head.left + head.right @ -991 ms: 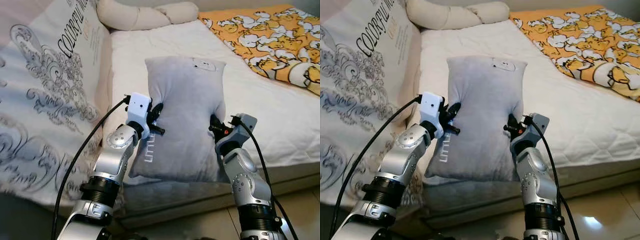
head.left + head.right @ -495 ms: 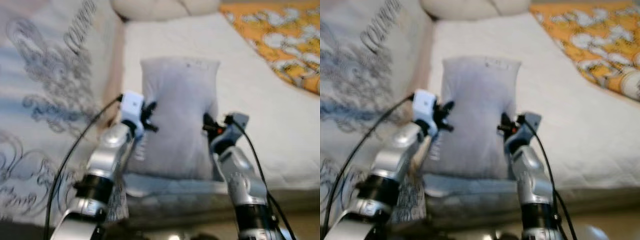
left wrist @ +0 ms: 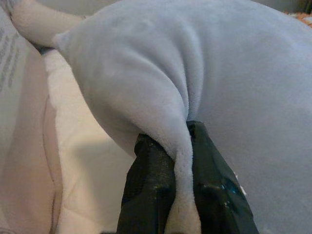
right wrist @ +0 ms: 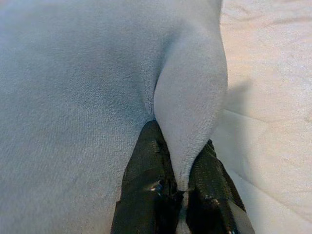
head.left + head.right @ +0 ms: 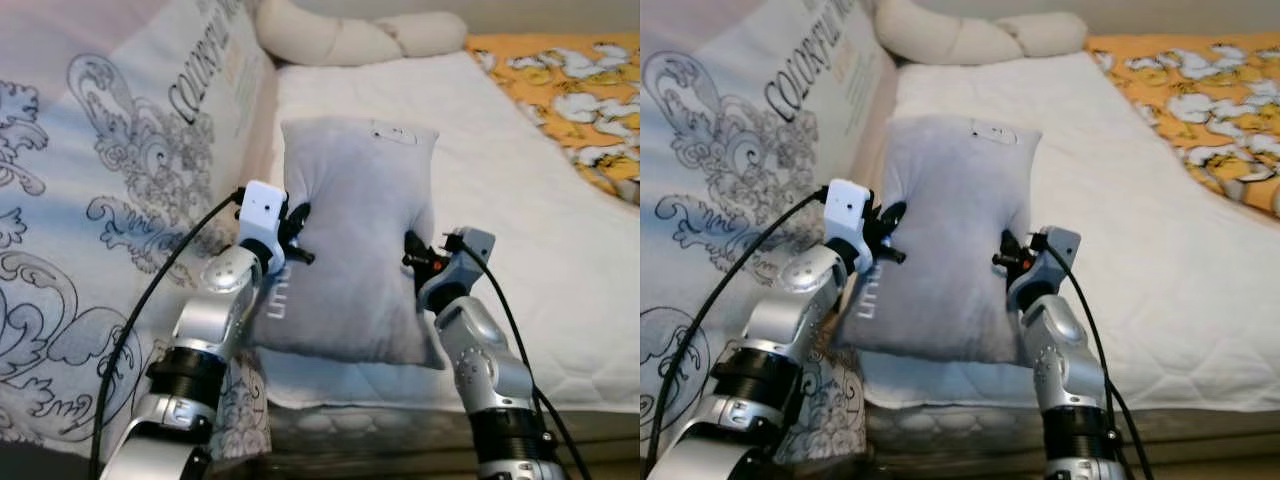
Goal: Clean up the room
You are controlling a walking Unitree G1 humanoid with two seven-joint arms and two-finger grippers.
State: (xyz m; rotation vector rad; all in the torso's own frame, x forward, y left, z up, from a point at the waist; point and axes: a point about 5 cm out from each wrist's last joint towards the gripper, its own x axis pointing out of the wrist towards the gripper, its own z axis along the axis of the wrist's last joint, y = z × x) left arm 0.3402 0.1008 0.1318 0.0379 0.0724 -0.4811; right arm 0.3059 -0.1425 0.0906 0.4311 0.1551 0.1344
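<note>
A grey plush pillow (image 5: 355,240) with a small white label near its top is held up over the near part of the white mattress (image 5: 560,260). My left gripper (image 5: 296,232) is shut on the pillow's left edge, and the wrist view shows a fold of grey fabric (image 3: 180,161) pinched between its black fingers (image 3: 151,190). My right gripper (image 5: 412,252) is shut on the pillow's right edge, with a grey fold (image 4: 187,131) squeezed between its fingers (image 4: 146,190). The pillow's lower end hangs over the mattress top.
A large white cushion (image 5: 120,200) with grey scroll print and black lettering leans at the left. A cream knotted bolster (image 5: 350,40) lies at the head of the bed. An orange cartoon-print blanket (image 5: 570,90) covers the far right.
The camera has shifted, and the bed now fills more of the view with less floor showing. Both grippers keep their hold on the pillow, which stays between them.
</note>
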